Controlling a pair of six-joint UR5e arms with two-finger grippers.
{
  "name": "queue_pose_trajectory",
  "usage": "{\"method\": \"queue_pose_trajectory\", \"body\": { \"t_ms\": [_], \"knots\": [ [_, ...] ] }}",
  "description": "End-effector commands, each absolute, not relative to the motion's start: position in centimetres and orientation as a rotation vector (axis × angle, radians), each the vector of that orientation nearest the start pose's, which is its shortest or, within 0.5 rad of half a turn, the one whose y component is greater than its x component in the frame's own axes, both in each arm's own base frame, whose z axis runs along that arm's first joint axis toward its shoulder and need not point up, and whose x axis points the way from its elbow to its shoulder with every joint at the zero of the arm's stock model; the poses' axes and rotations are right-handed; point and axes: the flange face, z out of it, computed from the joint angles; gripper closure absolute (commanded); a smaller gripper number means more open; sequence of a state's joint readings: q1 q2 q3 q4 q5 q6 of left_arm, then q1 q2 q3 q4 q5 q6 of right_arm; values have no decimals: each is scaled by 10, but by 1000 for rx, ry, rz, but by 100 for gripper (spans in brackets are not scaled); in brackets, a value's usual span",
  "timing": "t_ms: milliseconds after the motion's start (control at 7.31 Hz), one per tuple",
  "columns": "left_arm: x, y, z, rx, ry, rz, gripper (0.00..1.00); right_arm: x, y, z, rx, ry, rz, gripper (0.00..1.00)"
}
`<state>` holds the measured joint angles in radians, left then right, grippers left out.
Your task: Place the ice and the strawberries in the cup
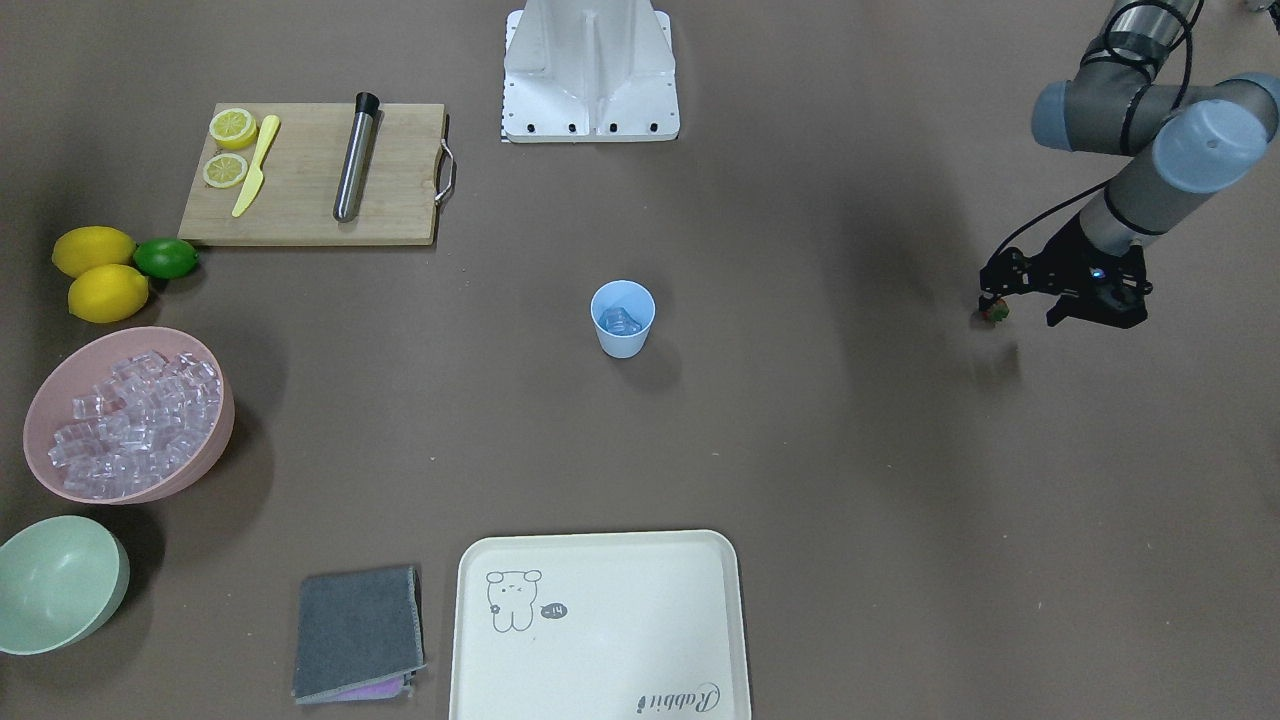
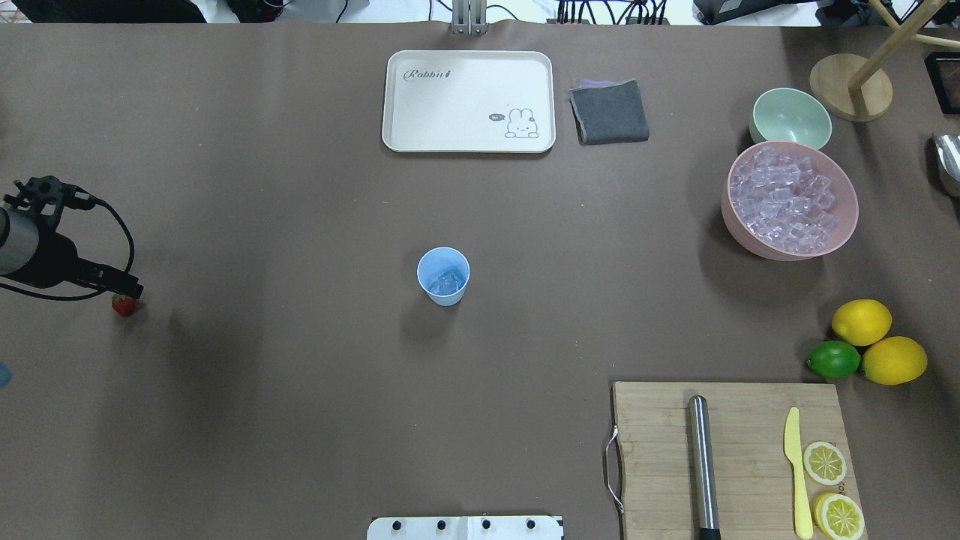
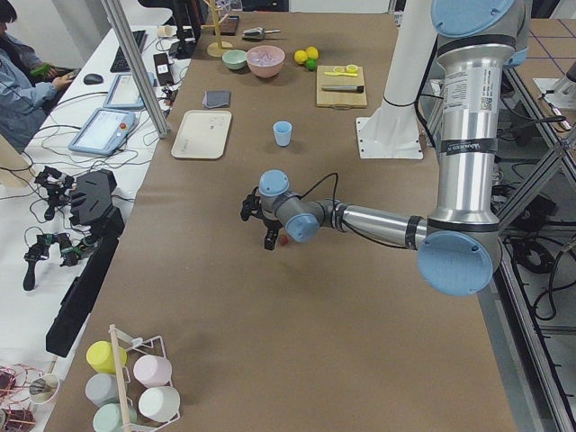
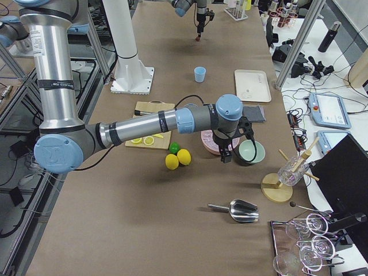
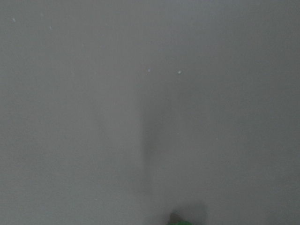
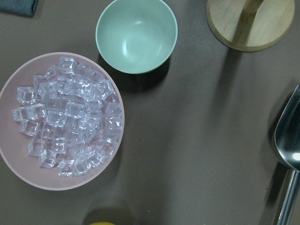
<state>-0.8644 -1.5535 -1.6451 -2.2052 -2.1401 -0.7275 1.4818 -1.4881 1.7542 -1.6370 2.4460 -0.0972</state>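
The light blue cup (image 2: 443, 276) stands upright mid-table, and it shows in the front view (image 1: 622, 320) too. A few ice cubes (image 2: 448, 283) lie in it. More ice (image 6: 65, 122) fills the pink bowl (image 2: 780, 253). My left gripper (image 2: 129, 294) is at the table's far left, raised above the surface and open near the strawberry (image 2: 124, 304), which lies on the table by its fingertips (image 1: 995, 313). My right gripper (image 4: 227, 152) hovers over the pink and green bowls. It shows only in the exterior right view, and it is open.
A pale green bowl (image 6: 136, 35) sits by the pink bowl, with a metal scoop (image 6: 288, 140) and a wooden stand (image 6: 251, 23) nearby. Two lemons (image 2: 862, 322), a lime (image 2: 832, 359), a cutting board (image 2: 742, 457), a tray (image 2: 469, 101) and a grey cloth (image 2: 609, 111) lie around.
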Motion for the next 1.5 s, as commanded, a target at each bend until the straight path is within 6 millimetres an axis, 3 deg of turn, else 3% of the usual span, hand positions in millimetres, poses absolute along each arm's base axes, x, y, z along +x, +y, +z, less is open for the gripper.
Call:
{"method": "queue_pose_trajectory", "body": {
  "t_ms": [0, 274, 410, 547, 684, 958, 1094, 1368],
  "knots": [
    [295, -431, 568, 143, 833, 150, 3, 10, -525, 529, 186, -872, -258, 1],
    [293, -432, 573, 153, 812, 141, 32, 10, -520, 530, 182, -872, -257, 1],
    [293, -431, 573, 153, 812, 141, 40, 10, -518, 531, 179, -872, -253, 1],
    [293, -431, 569, 157, 818, 142, 57, 10, -517, 534, 175, -872, -251, 1],
    [291, -431, 559, 168, 830, 145, 70, 10, -517, 534, 175, -871, -251, 1],
    [281, -419, 561, 160, 824, 142, 91, 10, -517, 534, 174, -872, -250, 1],
    [280, -418, 558, 163, 828, 141, 100, 10, -515, 535, 171, -873, -249, 1],
    [282, -423, 522, 191, 857, 150, 100, 10, -515, 535, 172, -873, -248, 1]
  ]
}}
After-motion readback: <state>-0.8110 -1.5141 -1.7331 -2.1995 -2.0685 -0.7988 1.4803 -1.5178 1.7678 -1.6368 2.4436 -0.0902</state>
